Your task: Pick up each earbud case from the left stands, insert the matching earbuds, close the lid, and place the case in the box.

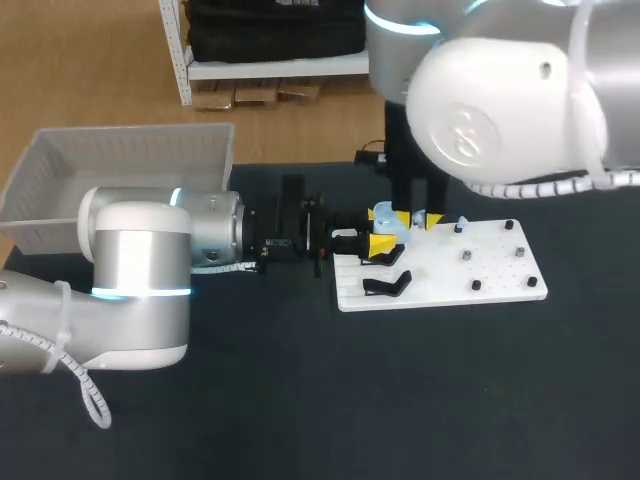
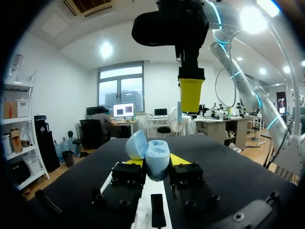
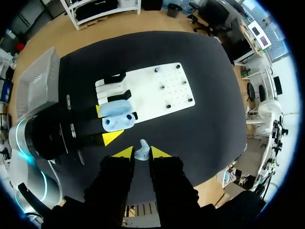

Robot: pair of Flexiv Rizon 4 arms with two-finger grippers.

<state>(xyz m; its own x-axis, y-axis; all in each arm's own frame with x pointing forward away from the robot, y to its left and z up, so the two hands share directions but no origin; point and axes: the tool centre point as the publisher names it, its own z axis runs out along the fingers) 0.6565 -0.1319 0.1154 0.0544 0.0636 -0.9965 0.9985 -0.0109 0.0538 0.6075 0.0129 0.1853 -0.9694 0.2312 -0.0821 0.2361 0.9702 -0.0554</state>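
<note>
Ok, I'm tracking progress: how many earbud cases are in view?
1: an open blue case in the left gripper, at the board's stand end, below the right gripper holding an earbud. The arms may hide others.

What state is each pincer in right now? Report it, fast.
Left pincer: closed on the open earbud case.
Right pincer: closed on an earbud.
</note>
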